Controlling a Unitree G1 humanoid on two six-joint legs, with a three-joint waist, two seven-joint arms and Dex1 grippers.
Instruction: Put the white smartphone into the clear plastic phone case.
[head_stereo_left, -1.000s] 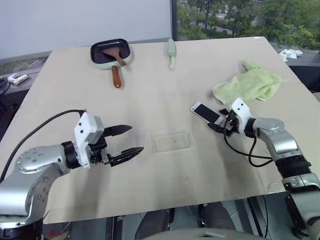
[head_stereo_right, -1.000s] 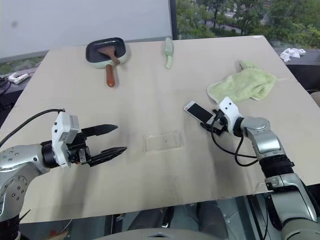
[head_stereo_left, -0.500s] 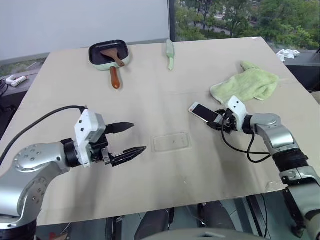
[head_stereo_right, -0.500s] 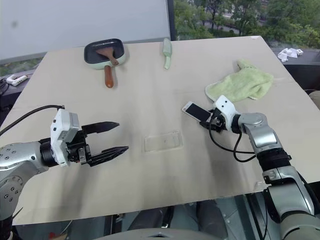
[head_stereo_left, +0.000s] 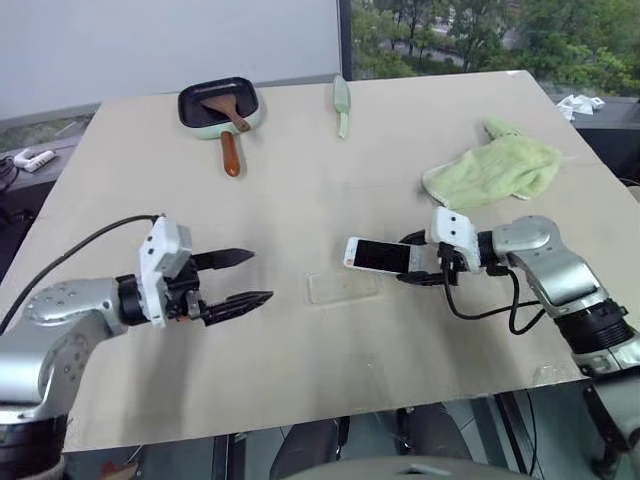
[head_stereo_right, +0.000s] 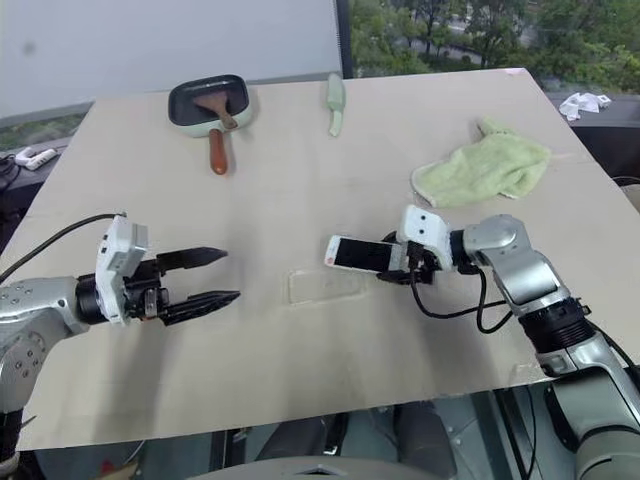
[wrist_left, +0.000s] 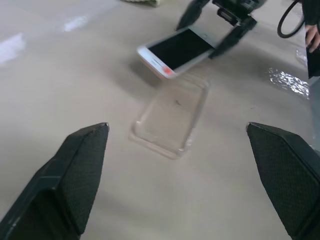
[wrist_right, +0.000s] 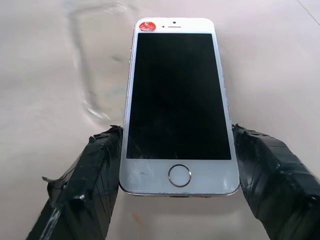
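Holding the white smartphone (head_stereo_left: 380, 255) screen-up above the table (head_stereo_left: 300, 200), the right gripper (head_stereo_left: 418, 258) pinches its long sides at the home-button end
The clear plastic phone case (head_stereo_left: 343, 287) lies flat near the table's middle, toward the front edge, just beside the phone's far end; the left gripper (head_stereo_left: 245, 278) hovers spread and empty, well apart toward the left edge

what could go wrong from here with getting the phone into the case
The right hand pinches the white smartphone only at its home-button end, so the long free end could sag or twist out.

The clear plastic phone case lies loose on the table; the open left hand is apart from it, so the case may slide when pressed.

The phone is skewed to the case in the left wrist view.
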